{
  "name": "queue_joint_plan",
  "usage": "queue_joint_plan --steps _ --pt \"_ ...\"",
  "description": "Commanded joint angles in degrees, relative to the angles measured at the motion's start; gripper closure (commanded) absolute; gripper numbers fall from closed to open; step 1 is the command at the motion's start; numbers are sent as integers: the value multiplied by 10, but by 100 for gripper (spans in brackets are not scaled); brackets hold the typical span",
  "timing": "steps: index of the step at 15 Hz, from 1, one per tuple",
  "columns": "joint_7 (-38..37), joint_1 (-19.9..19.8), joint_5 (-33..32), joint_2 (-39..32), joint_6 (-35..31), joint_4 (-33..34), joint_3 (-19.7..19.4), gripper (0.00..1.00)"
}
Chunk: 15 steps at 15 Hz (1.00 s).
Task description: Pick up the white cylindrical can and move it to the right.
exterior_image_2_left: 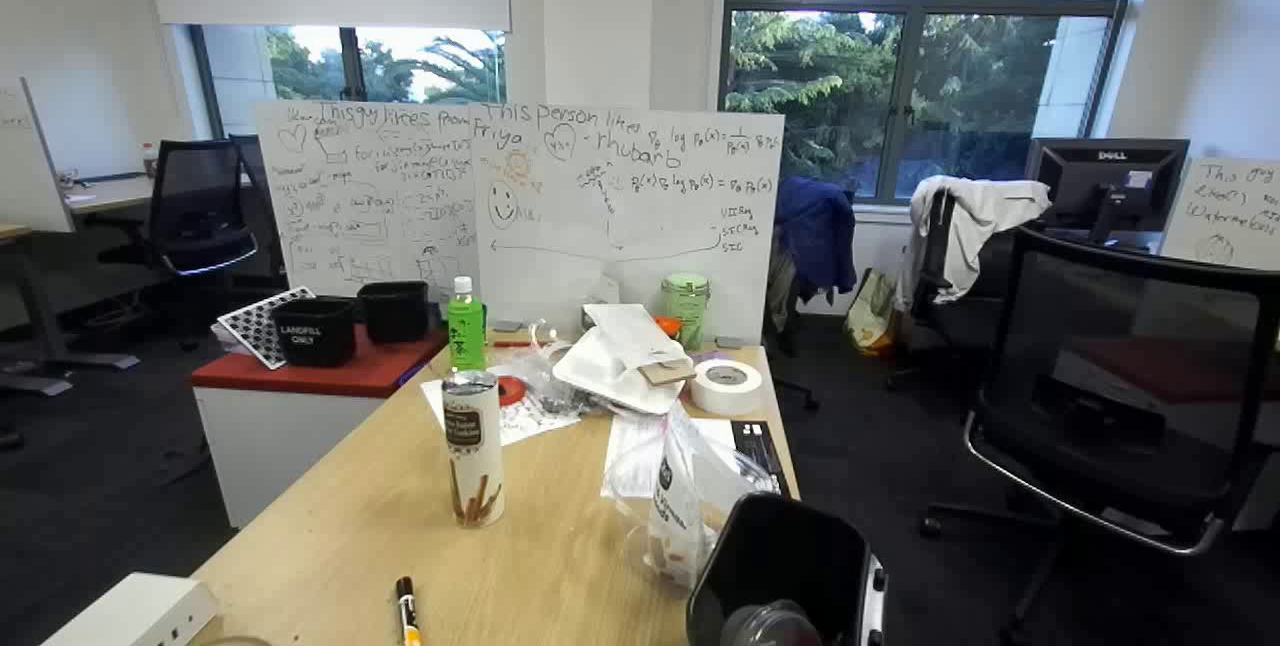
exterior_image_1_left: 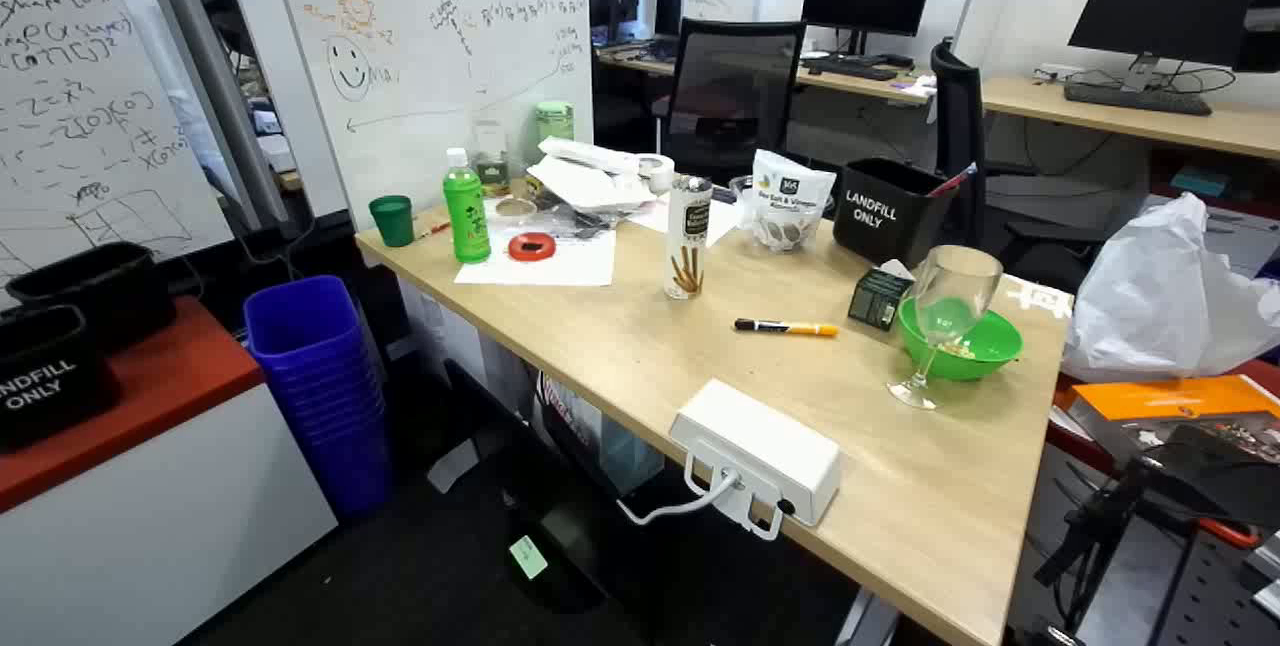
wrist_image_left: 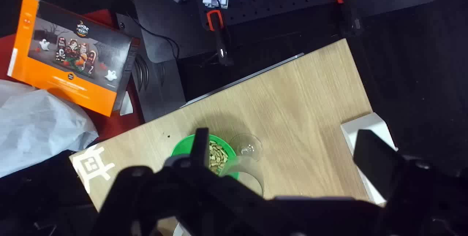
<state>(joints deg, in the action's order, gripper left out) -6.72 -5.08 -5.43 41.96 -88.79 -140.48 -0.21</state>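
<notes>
Claw (wrist_image_left: 285,143) gapes; white can (exterior_image_1_left: 688,238) upright on table (exterior_image_1_left: 620,346)

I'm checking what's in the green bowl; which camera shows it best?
The wrist view: it looks down into the green bowl, at tan seed-like pieces, though the gripper hides part. The exterior views show the bowl just once, obliquely, partly behind the wine glass.

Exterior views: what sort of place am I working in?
Most likely a shared office, perhaps for research: in an exterior view, a computer monitor and a black chair show, and a whiteboard carries handwritten formulas.
</notes>
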Motion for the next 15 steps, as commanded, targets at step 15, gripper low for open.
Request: queue_joint_plan --steps 15 --pt "-101 22 34 -60 -116 43 55 0"
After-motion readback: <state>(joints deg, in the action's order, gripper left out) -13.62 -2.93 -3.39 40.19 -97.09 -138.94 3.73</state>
